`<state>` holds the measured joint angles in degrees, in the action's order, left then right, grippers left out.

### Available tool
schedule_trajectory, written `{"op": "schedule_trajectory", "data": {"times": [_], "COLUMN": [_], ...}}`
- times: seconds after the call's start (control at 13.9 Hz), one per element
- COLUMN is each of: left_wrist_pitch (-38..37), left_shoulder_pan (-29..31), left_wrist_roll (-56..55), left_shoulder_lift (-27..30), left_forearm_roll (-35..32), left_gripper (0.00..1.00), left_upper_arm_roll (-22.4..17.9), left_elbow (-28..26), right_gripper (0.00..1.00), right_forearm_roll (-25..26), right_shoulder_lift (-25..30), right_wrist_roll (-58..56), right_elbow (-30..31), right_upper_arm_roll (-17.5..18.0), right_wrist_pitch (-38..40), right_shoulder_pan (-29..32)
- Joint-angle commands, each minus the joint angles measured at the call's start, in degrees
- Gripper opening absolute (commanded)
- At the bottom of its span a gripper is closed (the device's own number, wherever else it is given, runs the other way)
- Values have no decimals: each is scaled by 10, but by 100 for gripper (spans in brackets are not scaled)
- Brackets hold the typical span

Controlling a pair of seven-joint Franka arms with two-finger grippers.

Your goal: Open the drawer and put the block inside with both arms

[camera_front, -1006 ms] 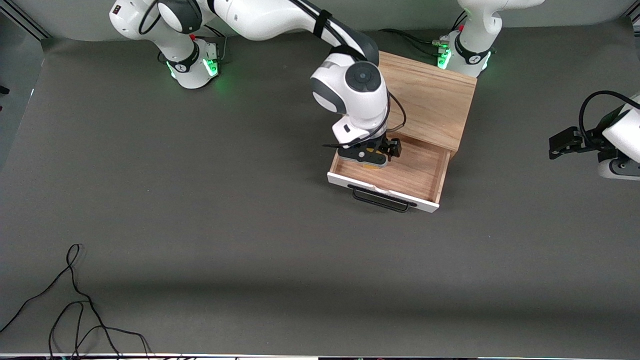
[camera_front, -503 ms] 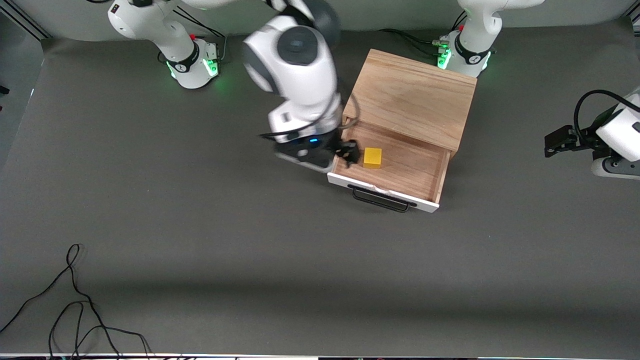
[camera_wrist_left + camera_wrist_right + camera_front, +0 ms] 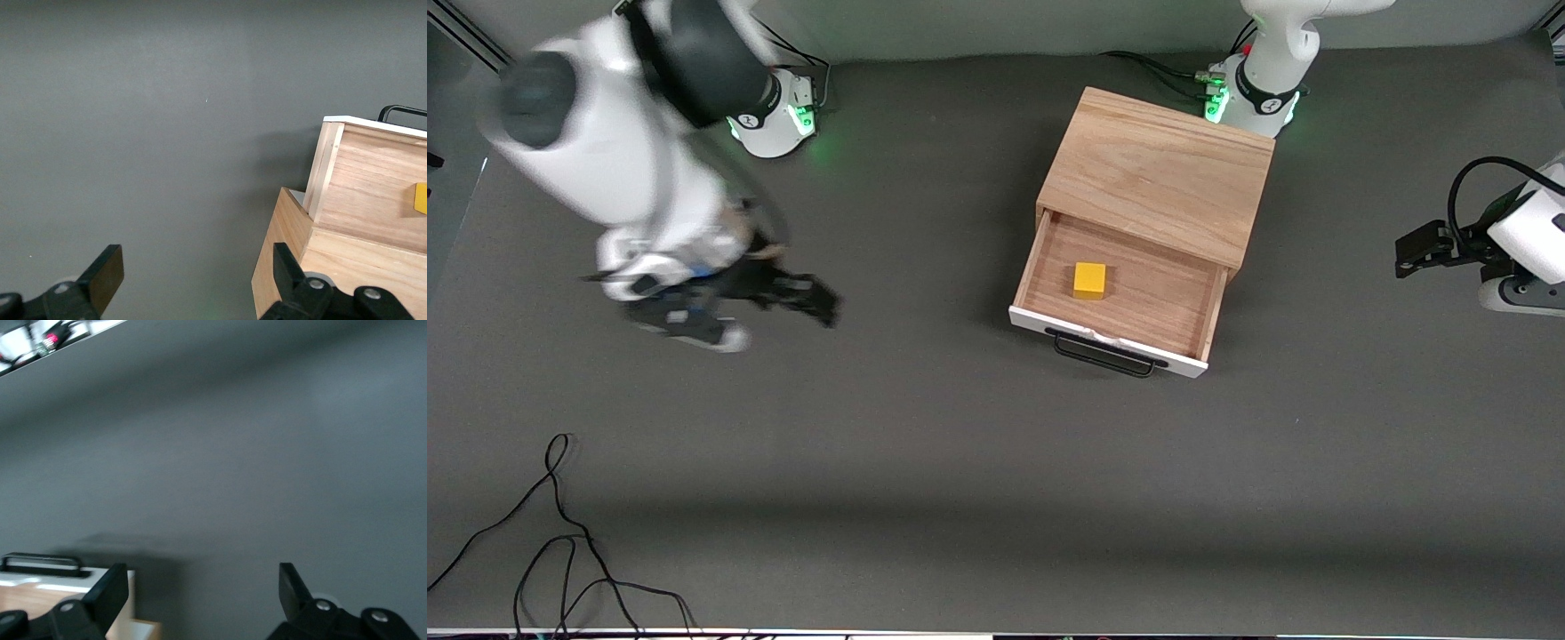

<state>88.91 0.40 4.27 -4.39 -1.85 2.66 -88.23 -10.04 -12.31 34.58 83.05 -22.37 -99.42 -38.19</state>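
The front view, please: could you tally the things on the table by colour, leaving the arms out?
Yellow: 1, the block lying in the drawer.
Light wood: 1, the box with its drawer pulled open.
Black: 1, the loose cable at the table's near edge.
Total: 3

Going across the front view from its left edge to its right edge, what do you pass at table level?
Loose black cable → right gripper, open over bare mat → yellow block lying in the open drawer of the wooden box → left gripper, open, waiting at the left arm's end of the table.
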Motion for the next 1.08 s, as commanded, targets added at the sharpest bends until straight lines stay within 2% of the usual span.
{"op": "schedule_trajectory", "data": {"times": [0.0,0.14,0.22,0.29,0.43,0.5,0.65,0.79,0.86,1.01], "left_wrist_pitch": [15,19,18,18,17,17,21,21,22,21], "left_shoulder_pan": [1,1,1,1,1,1,1,1,1,1], "left_wrist_roll": [-35,-35,-36,-36,-36,-36,-36,-36,-36,-36], "left_shoulder_lift": [13,11,11,11,11,11,11,12,12,12], "left_forearm_roll": [5,5,4,5,5,4,4,4,4,4], "left_gripper": [100,100,100,100,100,100,100,100,100,100], "left_upper_arm_roll": [2,2,2,2,2,2,2,2,2,2], "left_elbow": [-18,-18,-18,-18,-18,-19,-20,-20,-20,-20], "right_gripper": [100,100,100,100,100,100,100,100,100,100], "right_forearm_roll": [10,14,26,40,82,92,92,92,92,92], "right_shoulder_lift": [44,61,70,77,87,88,91,91,89,82], "right_wrist_roll": [-88,-150,-166,-178,-204,-205,-225,-246,-240,-239], "right_elbow": [58,86,96,101,103,108,114,113,113,111], "right_upper_arm_roll": [-66,-101,-95,-55,78,108,136,233,265,274], "right_wrist_pitch": [4,3,3,3,6,6,-1,-2,-2,-2], "right_shoulder_pan": [-14,-12,14,70,193,223,266,361,388,395]}}
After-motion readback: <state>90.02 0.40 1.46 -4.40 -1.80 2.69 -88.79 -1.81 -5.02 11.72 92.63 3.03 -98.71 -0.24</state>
